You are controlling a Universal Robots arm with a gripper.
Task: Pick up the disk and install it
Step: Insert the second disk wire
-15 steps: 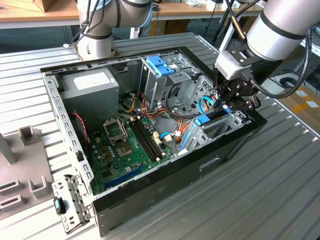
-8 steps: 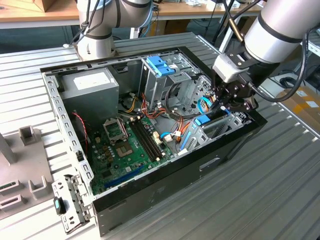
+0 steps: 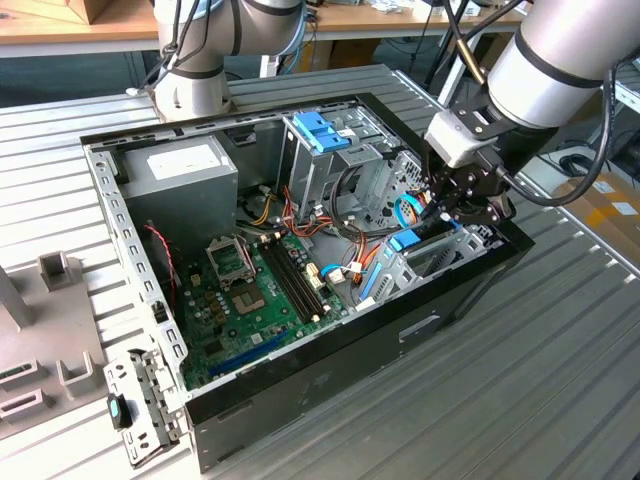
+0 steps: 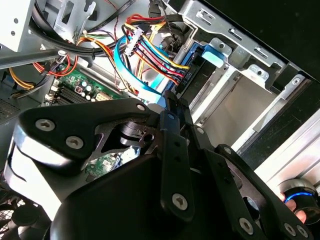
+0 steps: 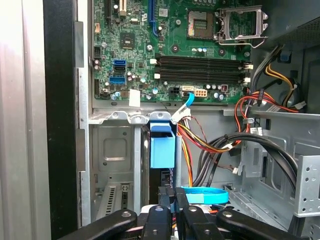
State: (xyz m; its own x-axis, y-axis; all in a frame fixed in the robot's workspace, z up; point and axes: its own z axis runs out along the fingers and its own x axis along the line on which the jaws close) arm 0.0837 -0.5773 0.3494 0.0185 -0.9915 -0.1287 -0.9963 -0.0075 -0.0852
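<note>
The disk (image 3: 405, 241), dark with a bright blue carrier rail, stands on edge in the metal bay at the open computer case's corner on the exterior view's right. In both wrist views its blue carrier (image 4: 216, 52) (image 5: 162, 147) sits between the bay's metal walls, with the dark body behind it. My gripper (image 3: 452, 212) hangs low over the end of the bay nearest the case wall. Its black fingers (image 4: 174, 102) (image 5: 172, 192) are almost closed, with their tips at the disk's near end. They most likely grip it.
A thin blue cable (image 5: 205, 195) and red, yellow and black wire bundles (image 4: 150, 55) crowd the bay. The motherboard (image 3: 250, 290), power supply (image 3: 180, 170) and an upright cage with a lighter blue tab (image 3: 320, 130) lie beyond. A second arm's base (image 3: 195, 80) stands behind the case.
</note>
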